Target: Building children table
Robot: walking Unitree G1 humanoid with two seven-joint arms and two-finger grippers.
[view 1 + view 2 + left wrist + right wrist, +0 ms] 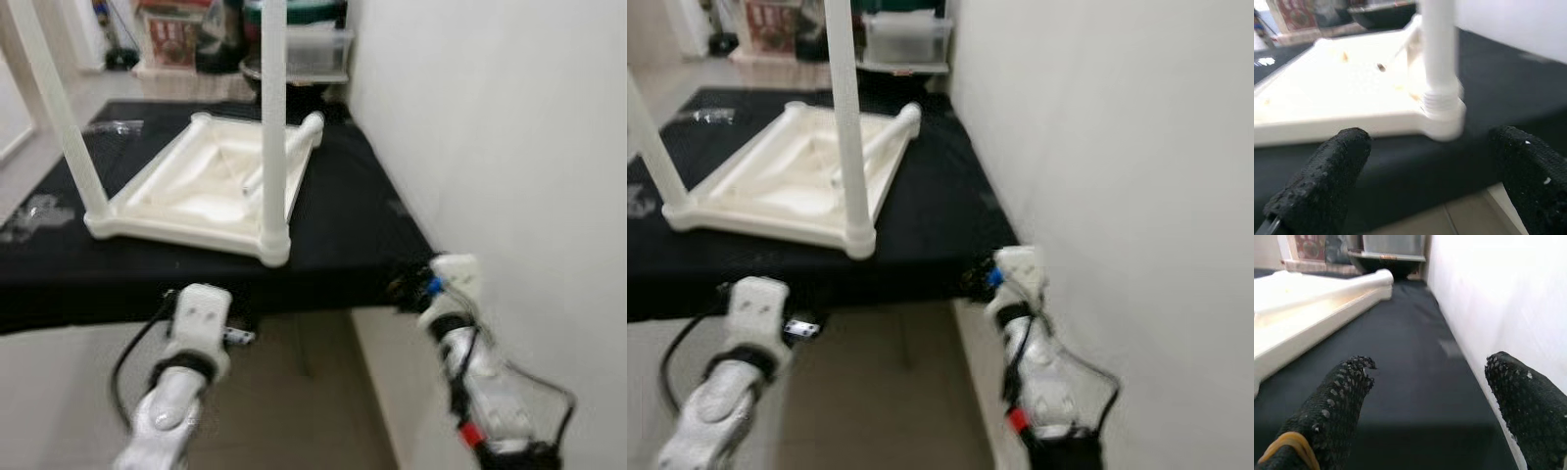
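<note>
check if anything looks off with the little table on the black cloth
The white table top lies upside down with two legs standing upright in the near corners. A loose leg lies across its underside, so the far corners look unfitted. Nothing looks broken or spilled.

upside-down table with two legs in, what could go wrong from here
The near leg stands at the table top's corner by the black surface's front edge; a careless push from the left gripper could slide it off. The right gripper, open beside the white wall, has little room to swing.
</note>
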